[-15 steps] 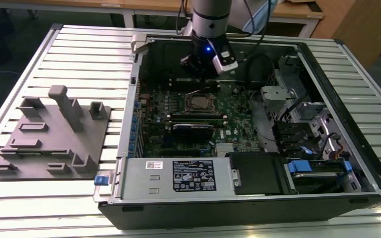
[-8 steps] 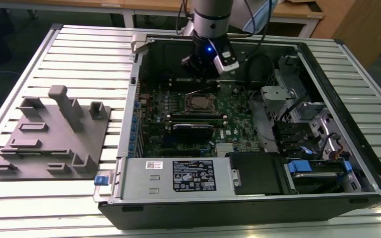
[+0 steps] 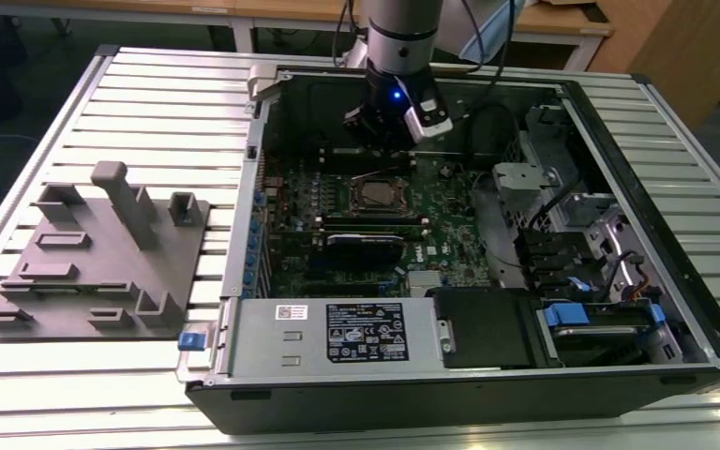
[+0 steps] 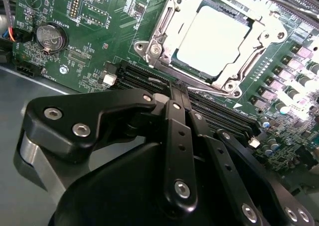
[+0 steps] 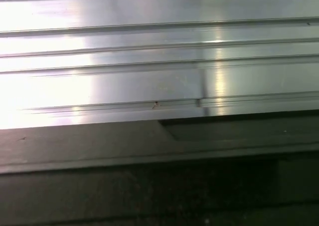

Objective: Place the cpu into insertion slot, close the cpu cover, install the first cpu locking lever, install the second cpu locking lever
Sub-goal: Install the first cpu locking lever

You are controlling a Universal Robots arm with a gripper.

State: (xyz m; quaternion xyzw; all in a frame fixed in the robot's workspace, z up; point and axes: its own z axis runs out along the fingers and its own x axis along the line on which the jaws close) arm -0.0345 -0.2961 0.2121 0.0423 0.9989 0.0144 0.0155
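Just beyond your gripper (image 4: 180,94) tips in the second wrist view sits the slot (image 4: 212,41), cpu (image 4: 213,40) already seated in it, pale top showing through the cover (image 4: 164,24) cut-out. Cover lies flat over the chip. Your fingers (image 4: 174,131) are pressed together, nothing between them, tips over the black memory slots (image 4: 224,117) beside the socket. Whether they touch the board (image 4: 99,16) you can't tell. Levers are hard to make out; thin bars along the socket edge are partly cut off. Exterior view: gripper (image 3: 385,141) hangs inside the open case (image 3: 660,187), just behind the socket (image 3: 378,195). First wrist view gives you ribbed table (image 5: 159,61) and a dark edge, blurred.
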